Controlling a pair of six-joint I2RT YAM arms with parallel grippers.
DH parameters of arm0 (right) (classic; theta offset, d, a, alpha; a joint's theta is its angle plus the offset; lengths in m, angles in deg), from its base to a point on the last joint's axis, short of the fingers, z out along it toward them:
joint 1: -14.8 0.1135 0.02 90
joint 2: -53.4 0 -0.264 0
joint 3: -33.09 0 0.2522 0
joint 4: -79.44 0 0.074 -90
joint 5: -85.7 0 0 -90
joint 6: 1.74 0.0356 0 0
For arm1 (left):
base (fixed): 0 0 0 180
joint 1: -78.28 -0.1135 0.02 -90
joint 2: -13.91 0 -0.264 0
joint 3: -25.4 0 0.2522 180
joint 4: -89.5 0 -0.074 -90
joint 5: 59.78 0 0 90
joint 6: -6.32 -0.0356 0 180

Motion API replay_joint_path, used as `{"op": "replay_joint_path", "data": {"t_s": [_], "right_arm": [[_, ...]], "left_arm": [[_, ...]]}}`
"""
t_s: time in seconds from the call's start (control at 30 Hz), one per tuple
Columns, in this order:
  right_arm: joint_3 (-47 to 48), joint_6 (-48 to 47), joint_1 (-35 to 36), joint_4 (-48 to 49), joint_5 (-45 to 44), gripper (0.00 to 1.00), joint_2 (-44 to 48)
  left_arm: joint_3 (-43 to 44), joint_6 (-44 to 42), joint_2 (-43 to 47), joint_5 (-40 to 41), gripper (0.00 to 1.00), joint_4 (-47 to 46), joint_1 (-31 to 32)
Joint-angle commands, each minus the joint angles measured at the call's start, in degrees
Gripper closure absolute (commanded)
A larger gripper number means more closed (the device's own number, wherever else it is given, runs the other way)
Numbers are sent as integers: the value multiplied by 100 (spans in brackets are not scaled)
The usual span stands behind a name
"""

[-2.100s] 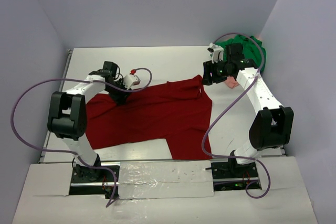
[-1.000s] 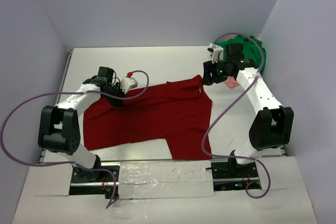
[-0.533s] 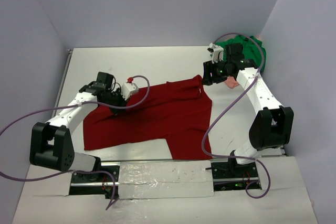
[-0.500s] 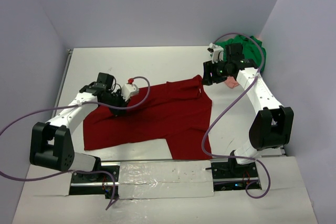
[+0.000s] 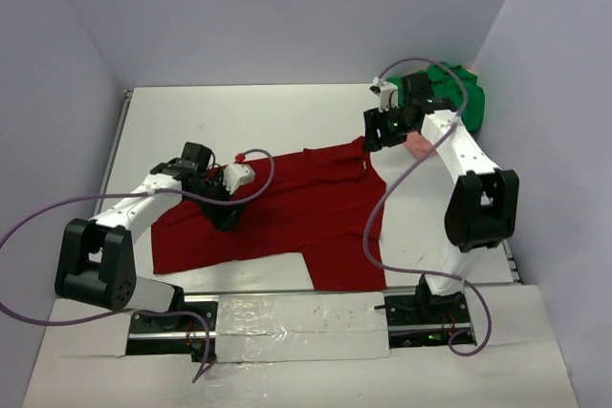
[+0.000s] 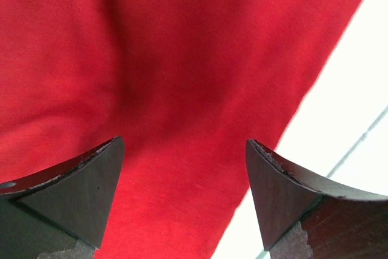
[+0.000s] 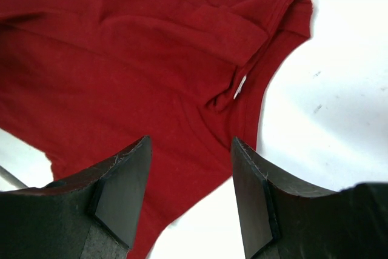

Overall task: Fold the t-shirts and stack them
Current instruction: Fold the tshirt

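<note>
Across the near half of the white bench (image 5: 287,107), the dark red t-shirt (image 5: 306,212) is lying flat, its hem nearing the front edge; bare surface is stretching behind it. Green t-shirt (image 5: 466,93) is bunching in the far right corner, pale pink t-shirt (image 5: 419,147) peeking out beside it. Left pincer (image 6: 183,145) is hovering over the red cloth, right pincer (image 7: 191,141) over its collar, both standing wide apart, gripping nothing.

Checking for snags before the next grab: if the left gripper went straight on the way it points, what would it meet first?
The dark red t-shirt: cloth fills the gap between the open jaws of the left gripper, with bare table only off to the right. Depth unclear.
</note>
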Motion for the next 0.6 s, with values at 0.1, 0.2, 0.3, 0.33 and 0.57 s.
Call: {"op": "replay_joint_path", "data": {"t_s": [0.1,0.2,0.3,0.33,0.57], "right_arm": [[775,-17,61,-228,219,38,-1347],[1022,10,96,-351,509,38,-1736],[1180,27,175,-343,572,39,-2079],[1207,36,202,-308,563,39,-2193],[1453,1,334,-132,387,39,-2475]], "left_arm": [[12,1313,597,856,10,-2104,16],[82,1716,615,1243,10,-2406,25],[126,1981,624,1569,10,-2749,25],[135,2034,624,1630,10,-2810,25],[100,2316,746,1912,10,-3057,25]]}}
